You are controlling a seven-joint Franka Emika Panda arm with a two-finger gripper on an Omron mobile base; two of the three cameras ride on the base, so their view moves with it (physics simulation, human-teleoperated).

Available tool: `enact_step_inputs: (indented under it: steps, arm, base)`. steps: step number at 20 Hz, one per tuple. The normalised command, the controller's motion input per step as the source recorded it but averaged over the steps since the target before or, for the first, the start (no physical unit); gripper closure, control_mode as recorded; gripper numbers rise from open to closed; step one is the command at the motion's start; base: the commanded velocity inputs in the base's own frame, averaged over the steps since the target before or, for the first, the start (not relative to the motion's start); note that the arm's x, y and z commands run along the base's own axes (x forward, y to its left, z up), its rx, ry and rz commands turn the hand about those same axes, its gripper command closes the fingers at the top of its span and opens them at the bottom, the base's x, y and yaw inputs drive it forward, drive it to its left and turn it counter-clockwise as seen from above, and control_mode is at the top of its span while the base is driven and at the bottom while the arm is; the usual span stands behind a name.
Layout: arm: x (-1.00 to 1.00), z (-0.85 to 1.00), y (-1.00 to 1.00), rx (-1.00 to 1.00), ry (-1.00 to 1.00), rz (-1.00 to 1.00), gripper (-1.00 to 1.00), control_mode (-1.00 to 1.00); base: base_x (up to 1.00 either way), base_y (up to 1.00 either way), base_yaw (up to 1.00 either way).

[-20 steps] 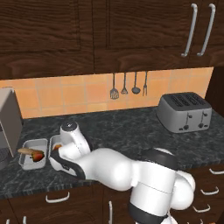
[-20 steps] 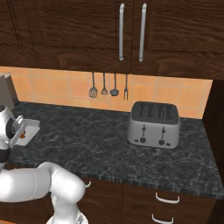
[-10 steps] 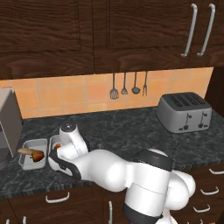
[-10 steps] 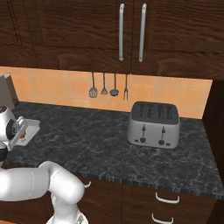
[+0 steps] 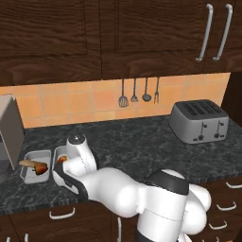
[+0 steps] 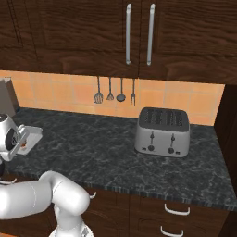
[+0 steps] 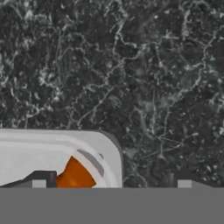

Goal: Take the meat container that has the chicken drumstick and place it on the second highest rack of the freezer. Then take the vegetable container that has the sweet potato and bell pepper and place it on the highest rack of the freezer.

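**Open gripper poised over the meat tray's corner**

The arm (image 5: pixel 118 194) reaches left and low across the counter (image 5: pixel 142 142), hand pointing down, because the two trays sit at the counter's left end, near a grey countertop appliance. The gripper (image 7: pixel 111 183) is spread wide and holds nothing; its tips straddle the rounded corner of the meat tray (image 7: pixel 52 153), one tip inside over the white floor, the other outside over the dark stone. That stance suits pinching the tray wall, which is likely the plan, since a rim offers a firmer hold than the food.

The drumstick (image 7: pixel 74 175) lies just inside that corner, a glossy orange lump beside the inner tip. In the left base view the wrist hides most of this tray (image 5: pixel 60 163).

The vegetable tray (image 5: pixel 35 165) stands just beside it, nearer the grey appliance, with the sweet potato (image 5: pixel 29 163) and the pepper (image 5: pixel 41 167) resting inside, untouched.
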Motion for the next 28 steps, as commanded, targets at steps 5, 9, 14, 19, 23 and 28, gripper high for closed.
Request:
enact_step_inputs:
  steps: [5, 9, 14, 19, 23, 28]
  arm:
    - [0.00, 0.00, 0.00, 0.00, 0.00, 0.00, -1.00, -1.00]
    - [0.00, 0.00, 0.00, 0.00, 0.00, 0.00, 1.00, -1.00]
    - [0.00, 0.00, 0.00, 0.00, 0.00, 0.00, 1.00, -1.00]
    - [0.00, 0.00, 0.00, 0.00, 0.00, 0.00, 1.00, -1.00]
    - [0.00, 0.00, 0.00, 0.00, 0.00, 0.00, 1.00, -1.00]
    - [-0.11, 0.28, -0.12, 0.02, 0.00, 0.00, 1.00, -1.00]
  base:
    - [0.00, 0.00, 0.00]
    - [0.00, 0.00, 0.00]
    - [0.00, 0.00, 0.00]
    - [0.00, 0.00, 0.00]
    - [0.00, 0.00, 0.00]
    - [0.00, 0.00, 0.00]
